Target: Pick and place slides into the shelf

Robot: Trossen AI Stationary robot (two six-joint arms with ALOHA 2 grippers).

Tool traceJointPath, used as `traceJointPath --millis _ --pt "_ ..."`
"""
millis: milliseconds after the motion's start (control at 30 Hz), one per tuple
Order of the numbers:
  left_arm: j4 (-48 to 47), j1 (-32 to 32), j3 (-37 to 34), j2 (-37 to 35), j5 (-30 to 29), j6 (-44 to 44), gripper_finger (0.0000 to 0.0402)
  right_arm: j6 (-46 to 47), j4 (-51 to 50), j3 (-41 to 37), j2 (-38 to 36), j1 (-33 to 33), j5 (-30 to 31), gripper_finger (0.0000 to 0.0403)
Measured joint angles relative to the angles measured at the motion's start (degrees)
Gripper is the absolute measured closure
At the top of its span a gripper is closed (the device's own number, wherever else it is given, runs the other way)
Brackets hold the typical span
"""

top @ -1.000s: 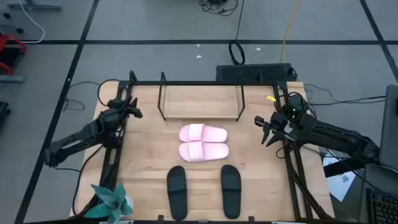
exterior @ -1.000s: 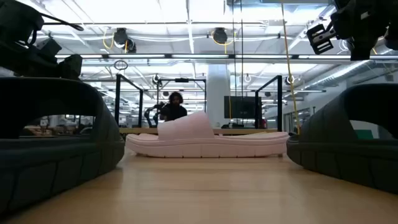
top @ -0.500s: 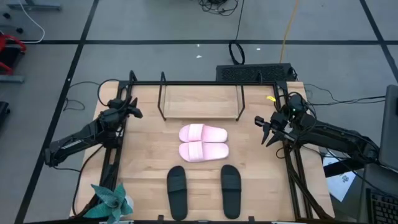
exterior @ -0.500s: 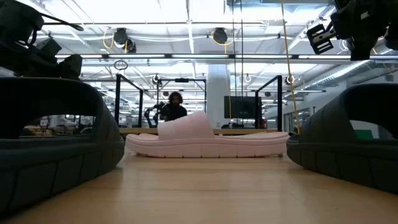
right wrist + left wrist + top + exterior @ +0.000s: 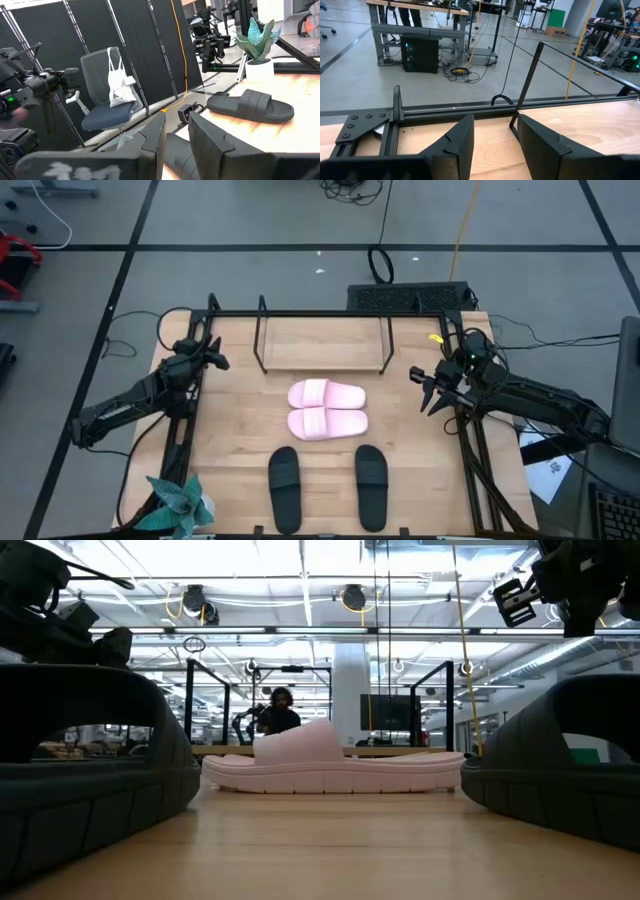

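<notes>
Change: nothing has moved since the earlier frames; both arms and all four slides sit where they were.
Table (image 5: 230,430): light wood top, framed by black rails.
Shelf (image 5: 322,345): stands empty at the table's 12 o'clock edge, thin black rod loops at both ends, wooden base.
Left arm: reaches in from 8 o'clock; left gripper (image 5: 218,360) hangs in the air at about 10 o'clock, well apart from every slide, fingers (image 5: 460,142) a narrow gap apart with nothing between them.
Right arm: comes in from 4 o'clock; right gripper (image 5: 424,388) hovers at 3 o'clock, near the pink pair but clear of it, fingers (image 5: 155,137) parted narrowly, holding nothing.
Pink slides (image 5: 326,409): lie side by side at the table's centre, lengthwise across it, just below the shelf.
Black slides (image 5: 284,488) (image 5: 371,486): lie at 6 o'clock, parallel, apart from each other.
Plant (image 5: 180,502): potted, at the 7 o'clock corner.
Person (image 5: 281,710): seen far off beyond the table in the low view.
</notes>
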Motion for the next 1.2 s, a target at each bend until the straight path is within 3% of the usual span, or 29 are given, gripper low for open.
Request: traceJointPath --millis 267,767,1033,1200 --pt "0.0 0.0 0.0 0.0 0.0 0.0 0.0254 0.0 0.0 0.0 0.0 0.0 0.3 0.0328" --pt "0.0 0.0 0.0 0.0 0.0 0.0 0.0254 -4.5 0.0 0.0 0.0 0.0 18.6 0.0328" --pt "0.0 0.0 0.0 0.0 0.0 0.0 0.0254 -4.1 0.0 0.0 0.0 0.0 36.9 0.0328" --pt "0.0 0.0 0.0 0.0 0.0 0.0 0.0254 7.0 0.1 0.0 0.0 0.0 48.8 0.0328"
